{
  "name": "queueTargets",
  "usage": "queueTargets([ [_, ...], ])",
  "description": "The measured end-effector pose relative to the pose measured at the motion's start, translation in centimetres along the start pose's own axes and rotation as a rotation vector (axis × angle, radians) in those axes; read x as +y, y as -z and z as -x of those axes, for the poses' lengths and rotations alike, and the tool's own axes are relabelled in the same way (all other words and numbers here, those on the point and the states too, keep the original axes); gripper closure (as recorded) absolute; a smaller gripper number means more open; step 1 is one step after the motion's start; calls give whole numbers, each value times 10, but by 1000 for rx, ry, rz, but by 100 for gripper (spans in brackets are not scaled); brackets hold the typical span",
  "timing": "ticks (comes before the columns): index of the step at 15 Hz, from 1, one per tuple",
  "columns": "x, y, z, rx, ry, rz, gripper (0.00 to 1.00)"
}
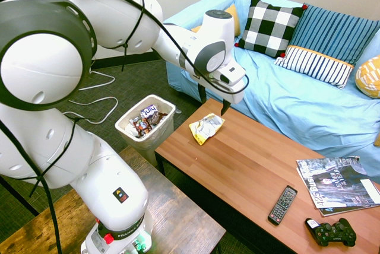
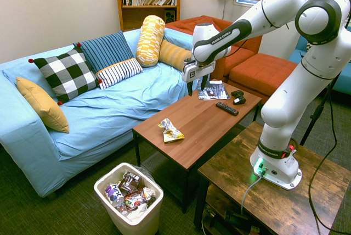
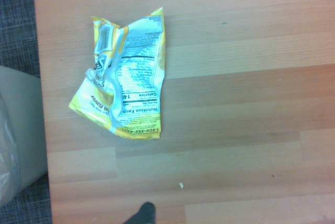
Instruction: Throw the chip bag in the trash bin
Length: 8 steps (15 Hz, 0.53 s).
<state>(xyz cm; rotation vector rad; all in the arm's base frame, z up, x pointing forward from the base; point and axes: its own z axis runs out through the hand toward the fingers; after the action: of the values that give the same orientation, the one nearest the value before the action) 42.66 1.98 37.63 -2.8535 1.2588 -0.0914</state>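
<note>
While nothing is yet held, the scene reads as follows.

Claw: the white arm's two-finger gripper (image 1: pixel 212 102) hangs pointing straight down with its dark fingers spread apart and nothing between them, above the table and clear of its surface.

Chip bag: the crumpled yellow and white foil chip bag (image 1: pixel 206 128) lies flat on the brown wooden coffee table (image 2: pixel 208 119), near the short edge that faces the bin, nutrition print upward in the wrist view (image 3: pixel 124 87).

Trash bin: the off-white plastic trash bin (image 1: pixel 162 133) stands on the carpet just beyond that table edge, already partly filled with dark candy wrappers (image 2: pixel 129 191).

Risk, grasp: the bag is thin and flat, so the fingers may close on air or skid it along the wood.

Risk, release: light foil may flutter, catch the rim and land on the carpet if it is let go off-centre.
</note>
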Motion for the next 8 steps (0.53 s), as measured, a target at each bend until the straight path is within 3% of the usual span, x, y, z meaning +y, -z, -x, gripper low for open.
queueTargets([
  [3,-5,-3,0,-7,1,6,0],
  [8,-63,-48,10,-38,-71,8,0],
])
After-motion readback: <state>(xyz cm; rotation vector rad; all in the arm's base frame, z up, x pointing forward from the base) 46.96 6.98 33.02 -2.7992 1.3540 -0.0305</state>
